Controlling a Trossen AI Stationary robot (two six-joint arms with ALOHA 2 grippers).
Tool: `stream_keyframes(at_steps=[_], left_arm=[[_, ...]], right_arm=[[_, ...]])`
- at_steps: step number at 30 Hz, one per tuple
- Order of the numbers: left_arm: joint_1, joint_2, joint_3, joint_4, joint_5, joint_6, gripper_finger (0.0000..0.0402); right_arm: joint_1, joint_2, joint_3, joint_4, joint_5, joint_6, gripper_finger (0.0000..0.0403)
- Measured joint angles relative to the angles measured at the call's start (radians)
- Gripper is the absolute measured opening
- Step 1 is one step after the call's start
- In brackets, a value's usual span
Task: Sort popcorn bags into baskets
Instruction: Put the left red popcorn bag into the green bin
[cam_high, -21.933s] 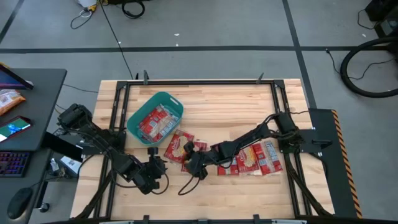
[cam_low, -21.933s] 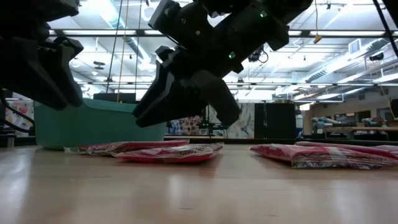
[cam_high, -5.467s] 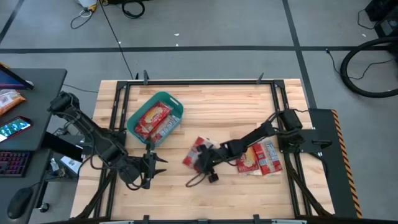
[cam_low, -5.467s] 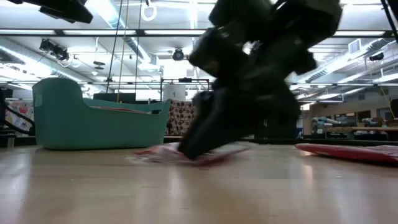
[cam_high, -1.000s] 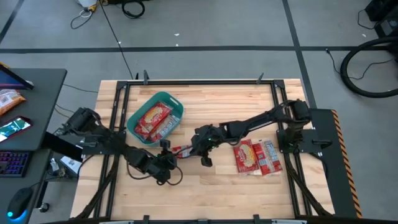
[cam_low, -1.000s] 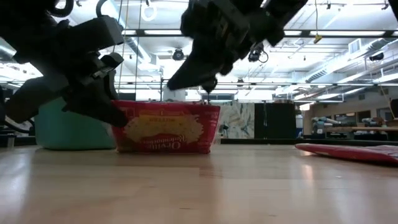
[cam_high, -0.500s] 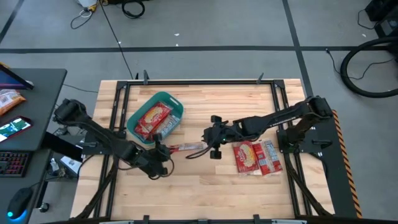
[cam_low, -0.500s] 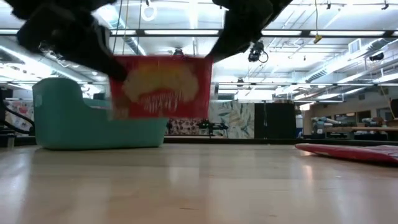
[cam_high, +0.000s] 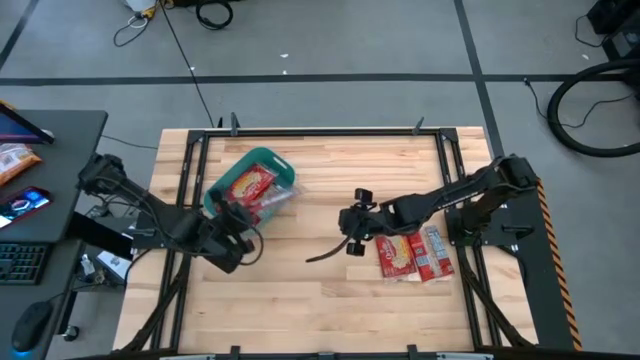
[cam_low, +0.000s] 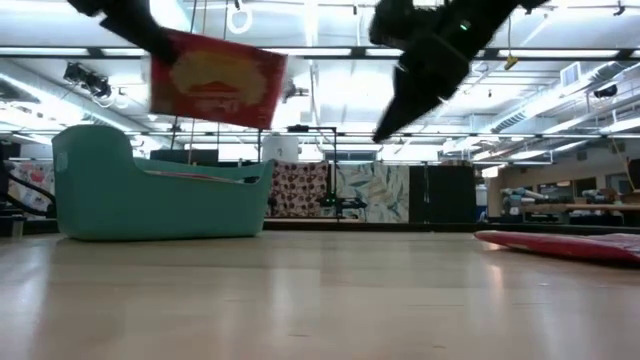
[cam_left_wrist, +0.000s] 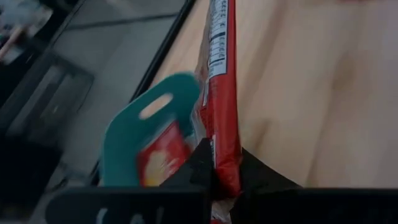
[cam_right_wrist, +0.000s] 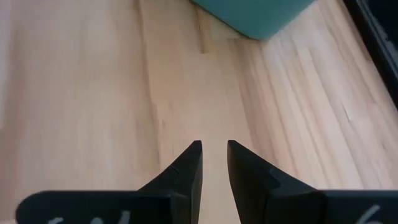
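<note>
A popcorn bag (cam_low: 218, 79) is seen lifted above the teal basket (cam_low: 150, 200) in the low view; edge-on in the left wrist view, it is pinched by the left gripper (cam_left_wrist: 217, 171). The right gripper (cam_right_wrist: 214, 163), held slightly parted and empty, is raised mid-table near two bags (cam_high: 412, 252).

Basket (cam_high: 212, 197) sits on table (cam_high: 330, 290) left of centre, with bags (cam_high: 250, 184) in it. 1 bag (cam_low: 216, 78) hangs above its right end, pinched by left gripper (cam_high: 238, 214). 2 bags (cam_high: 415, 251) lie flat at table's right, right gripper (cam_high: 354, 232) just left of them.
</note>
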Motion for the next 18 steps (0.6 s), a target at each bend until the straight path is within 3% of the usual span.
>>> stream_keyframes(at_steps=[6, 14, 18], left_arm=[[0.066, 0.001, -0.026, -0.247, 0.014, -0.232, 0.0025], [0.172, 0.009, -0.159, -0.246, 0.138, -0.288, 0.0026], [0.188, 0.011, -0.167, -0.253, 0.183, -0.289, 0.0047]], right_arm=[[0.021, -0.03, -0.069, 0.048, 0.044, 0.036, 0.008], [0.055, -0.053, -0.085, 0.093, 0.047, 0.033, 0.008], [0.058, -0.058, -0.086, 0.101, 0.047, 0.031, 0.008]])
